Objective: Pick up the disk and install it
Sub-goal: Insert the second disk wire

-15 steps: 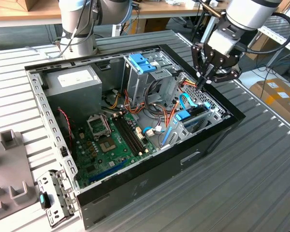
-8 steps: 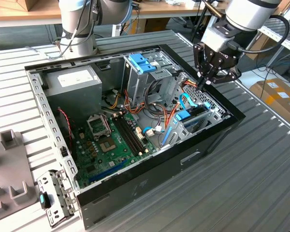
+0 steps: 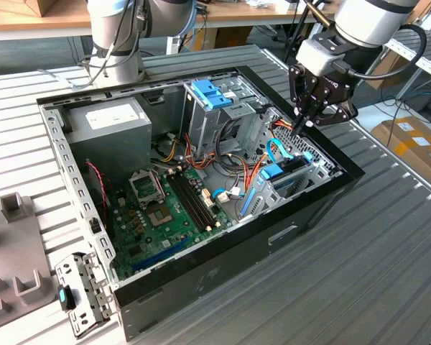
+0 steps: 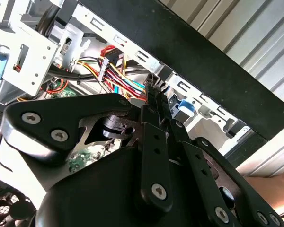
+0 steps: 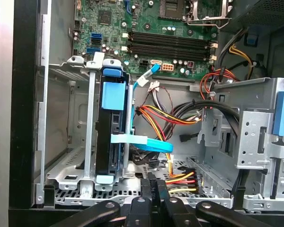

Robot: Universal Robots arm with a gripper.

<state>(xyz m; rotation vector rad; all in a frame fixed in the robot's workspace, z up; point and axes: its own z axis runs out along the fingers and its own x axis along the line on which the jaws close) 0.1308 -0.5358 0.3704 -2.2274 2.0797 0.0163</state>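
Gripper: I see my gripper [image 3: 302, 127] hanging over the far corner of the open computer case [image 3: 223, 277], on the exterior view's right, just above the case's rim. In both wrist views the two black fingers [image 5: 154, 194] are nearly closed with a small gap between them, and something small seems to be held between them.

Disk: I read the disk [image 5: 112, 137] as already sitting on edge inside the silver drive bay [image 5: 66, 165], with its blue rails showing at both ends and a blue tab [image 5: 113, 96] on its upper part. In the exterior view it shows as a dark slab with blue trim [image 3: 284, 176] in the bay at the case's near-right corner. I can't make out its label from here, so I may be misjudging which face is turned my way.

Gap: the fingertips sit just beside the end of the bay, near the disk, but I see no contact with it.

Cables: a flat blue cable [image 5: 149, 142] runs across beside the disk; a red, yellow and black wire bundle [image 5: 180, 178] lies right under my fingertips.

Case interior: green motherboard [image 3: 158, 215], grey power supply [image 3: 111, 126] at the back, a tall metal cage with a blue cap [image 3: 212, 97].

Table: the case rests on a grey slatted table [image 3: 373, 251]; a loose metal bracket [image 3: 82, 287] lies by the case's front corner.
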